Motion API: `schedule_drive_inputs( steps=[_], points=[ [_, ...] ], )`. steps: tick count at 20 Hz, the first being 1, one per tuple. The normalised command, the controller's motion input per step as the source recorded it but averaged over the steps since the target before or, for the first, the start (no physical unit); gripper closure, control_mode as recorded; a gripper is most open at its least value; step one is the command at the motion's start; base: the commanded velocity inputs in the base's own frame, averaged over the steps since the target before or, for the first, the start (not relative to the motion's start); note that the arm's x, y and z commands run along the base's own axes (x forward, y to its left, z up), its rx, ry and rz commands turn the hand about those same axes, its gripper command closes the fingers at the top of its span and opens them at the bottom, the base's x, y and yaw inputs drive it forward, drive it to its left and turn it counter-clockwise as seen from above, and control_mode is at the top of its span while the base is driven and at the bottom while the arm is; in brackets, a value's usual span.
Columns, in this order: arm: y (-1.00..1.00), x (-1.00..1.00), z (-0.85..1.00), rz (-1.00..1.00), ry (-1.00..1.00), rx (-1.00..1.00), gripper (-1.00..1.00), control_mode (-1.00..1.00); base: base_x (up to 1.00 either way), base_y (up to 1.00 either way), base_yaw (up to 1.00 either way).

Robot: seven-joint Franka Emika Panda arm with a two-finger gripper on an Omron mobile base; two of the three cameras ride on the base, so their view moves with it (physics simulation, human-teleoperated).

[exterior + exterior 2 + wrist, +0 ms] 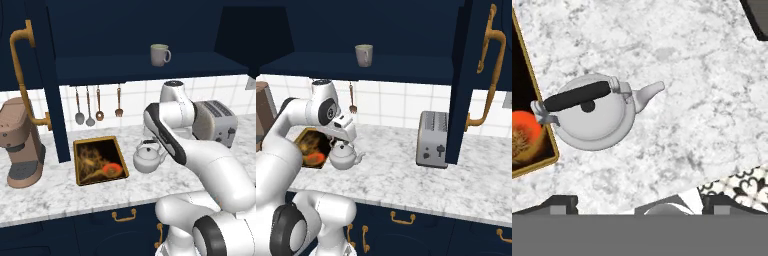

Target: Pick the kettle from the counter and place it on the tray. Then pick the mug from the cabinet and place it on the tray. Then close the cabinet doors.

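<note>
Mug [160,54] on cabinet [150,70] shelf, kettle [148,157] beside tray [82,176]

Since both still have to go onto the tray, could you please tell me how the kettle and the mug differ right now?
The squat silver-white kettle stands on the marbled white-grey counter; the small grey-beige mug stands on the dark navy cabinet's shelf. The kettle is wider, with a dark arched top handle and spout; the mug has one side handle and an open top. Both are upright and off the gold-rimmed tray.

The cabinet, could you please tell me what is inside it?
A mug stands on the shelf of the cabinet. The open door hides its left end.
</note>
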Motion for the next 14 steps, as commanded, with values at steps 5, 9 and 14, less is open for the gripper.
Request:
schedule_drive_inputs(
  steps=[5,9,14],
  points=[
    [0.3,0.22,-0.17,-0.66,0.09,0.01,-1.0,-1.0,0.0,0.0,0.0],
    [0.03,0.38,-0.19,-0.46,0.05,0.01,-1.0,-1.0,0.0,0.0,0.0],
    [0.0,0.06,-0.05,-0.11,0.0,0.0,-1.0,-1.0,0.0,0.0,0.0]
  ],
)
